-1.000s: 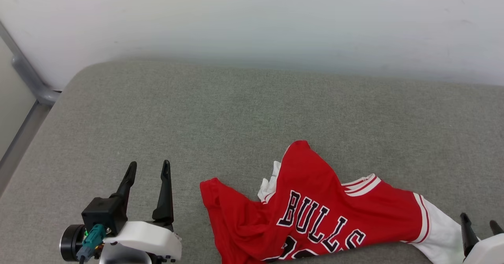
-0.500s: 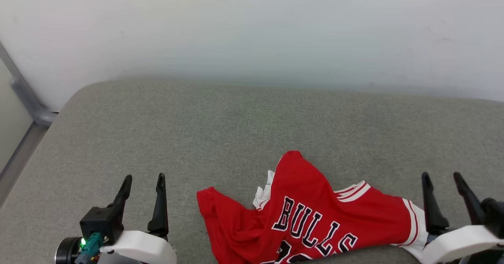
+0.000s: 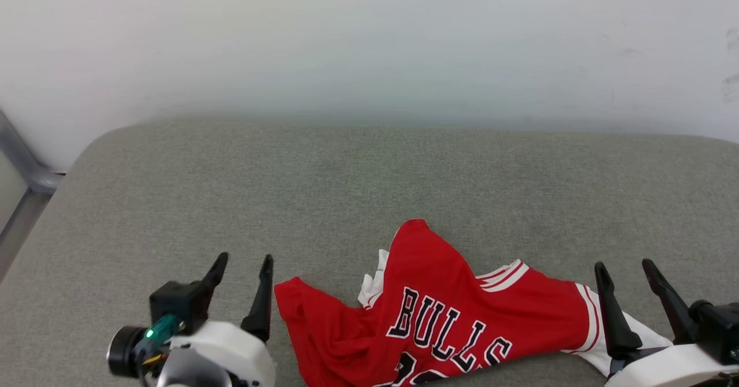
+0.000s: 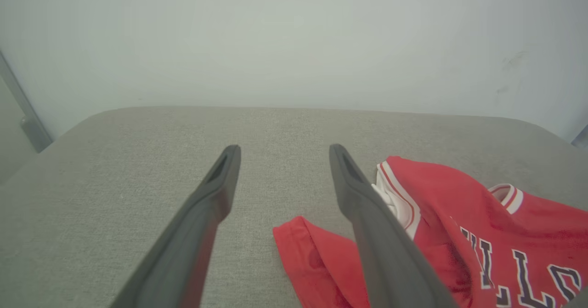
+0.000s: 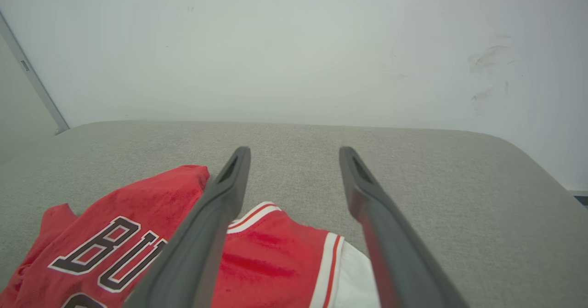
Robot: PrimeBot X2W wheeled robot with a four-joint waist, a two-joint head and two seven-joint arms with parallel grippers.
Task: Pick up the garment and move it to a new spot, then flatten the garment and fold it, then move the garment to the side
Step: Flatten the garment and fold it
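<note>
At the near edge, the left gripper (image 3: 245, 258) and the right gripper (image 3: 624, 264) are observed with fingers spread wide and nothing held. The garment (image 3: 439, 300) is found crumpled on the grey cushion (image 3: 346, 190) between them, its long axis running left to right, lettering upward. Its red hem corner (image 4: 298, 234) is seen just beside the left gripper's inner finger. Its white sleeve (image 5: 353, 276) is seen below the right gripper's fingers. Neither end is judged markedly nearer, so an inward, downward reach is called for on each side. Beyond, bare cushion is noted up to the wall (image 3: 369, 40).
</note>
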